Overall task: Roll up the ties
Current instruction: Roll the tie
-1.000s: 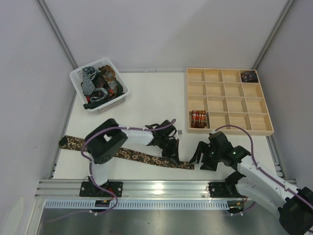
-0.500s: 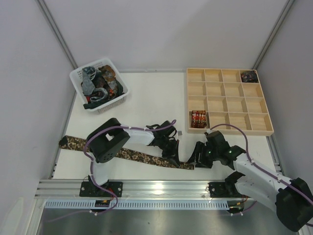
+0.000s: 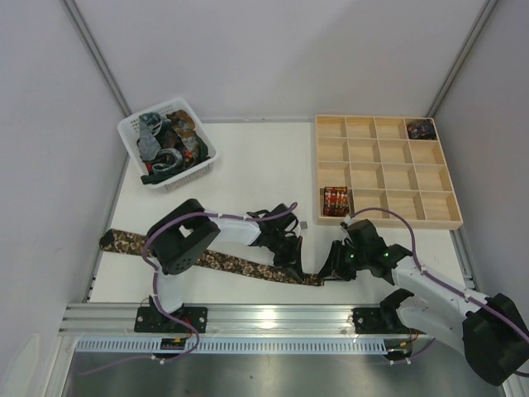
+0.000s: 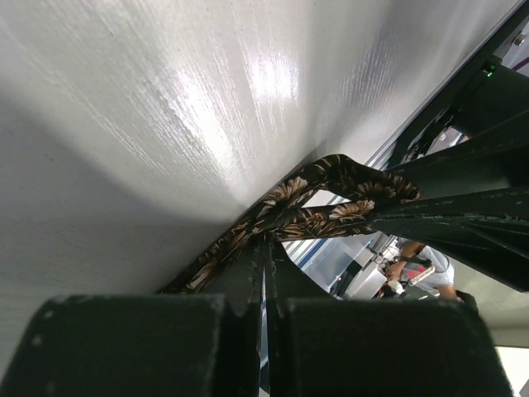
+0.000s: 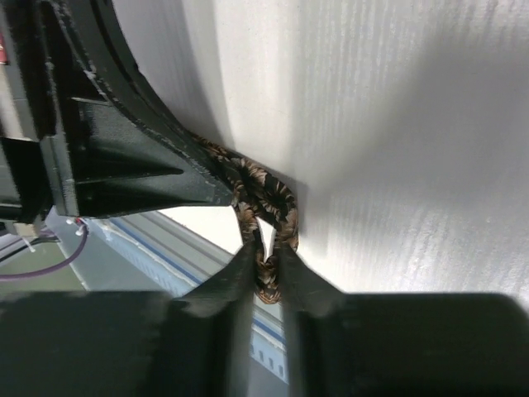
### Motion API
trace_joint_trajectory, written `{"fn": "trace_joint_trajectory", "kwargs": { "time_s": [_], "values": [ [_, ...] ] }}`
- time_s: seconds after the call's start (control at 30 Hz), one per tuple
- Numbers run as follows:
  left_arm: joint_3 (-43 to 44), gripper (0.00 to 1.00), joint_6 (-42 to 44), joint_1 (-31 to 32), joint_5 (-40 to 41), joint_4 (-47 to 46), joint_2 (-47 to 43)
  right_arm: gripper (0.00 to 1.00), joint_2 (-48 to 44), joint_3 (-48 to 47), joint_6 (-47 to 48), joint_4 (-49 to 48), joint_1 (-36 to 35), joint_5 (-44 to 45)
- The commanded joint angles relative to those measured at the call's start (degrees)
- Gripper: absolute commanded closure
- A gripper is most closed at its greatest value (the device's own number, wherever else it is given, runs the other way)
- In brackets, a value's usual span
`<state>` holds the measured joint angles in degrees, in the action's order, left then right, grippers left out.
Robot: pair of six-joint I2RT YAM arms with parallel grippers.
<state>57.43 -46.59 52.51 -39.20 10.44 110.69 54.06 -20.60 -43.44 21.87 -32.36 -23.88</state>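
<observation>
A dark brown tie [image 3: 132, 243] with tan floral print lies stretched across the near part of the table. My left gripper [image 3: 293, 266] is shut on it close to its right end. In the left wrist view the tie [image 4: 326, 175] rises from the shut tips [image 4: 266, 248] and bends into a small fold. My right gripper [image 3: 325, 274] meets that fold from the right. In the right wrist view its fingers [image 5: 266, 258] pinch the tie's end [image 5: 266, 197] between them. The left finger [image 5: 124, 157] shows just beside it.
A white basket [image 3: 131, 126] at the back left holds several tangled ties. A wooden compartment tray [image 3: 388, 223] stands at the right, with one rolled red tie [image 3: 335, 201] in a near cell and a dark roll [image 3: 421, 128] in the far right corner cell.
My right gripper has moved left to the tie's end and closed from wide open onto it. The left gripper has stayed shut in place.
</observation>
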Motion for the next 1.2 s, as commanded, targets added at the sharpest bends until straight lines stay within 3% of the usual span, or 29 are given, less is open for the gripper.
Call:
{"fn": "trace_joint_trajectory", "kwargs": {
  "time_s": [0.0,0.13,0.57,0.83,1.17],
  "values": [
    [0.67,1.0,0.62,-0.39,0.62,0.73,1.19,0.81,0.43,-3.3,1.16,-0.86,0.28,-1.52],
    [0.93,1.0,0.71,-0.39,0.7,1.08,1.54,0.92,1.48,-5.85,1.08,-1.47,0.19,-4.42],
    [1.46,1.0,0.8,-0.39,1.23,1.95,2.16,1.0,14.3,-13.76,-2.09,-9.13,-4.11,-9.88],
    [1.72,1.0,1.76,-0.74,1.58,3.8,1.46,1.0,15.19,-11.57,-2.26,-9.12,-5.08,-6.97],
    [4.27,0.98,9.58,-0.92,7.73,13.82,-3.47,1.0,16.42,-11.57,-1.91,-9.56,-5.26,-6.97]
  ]
}}
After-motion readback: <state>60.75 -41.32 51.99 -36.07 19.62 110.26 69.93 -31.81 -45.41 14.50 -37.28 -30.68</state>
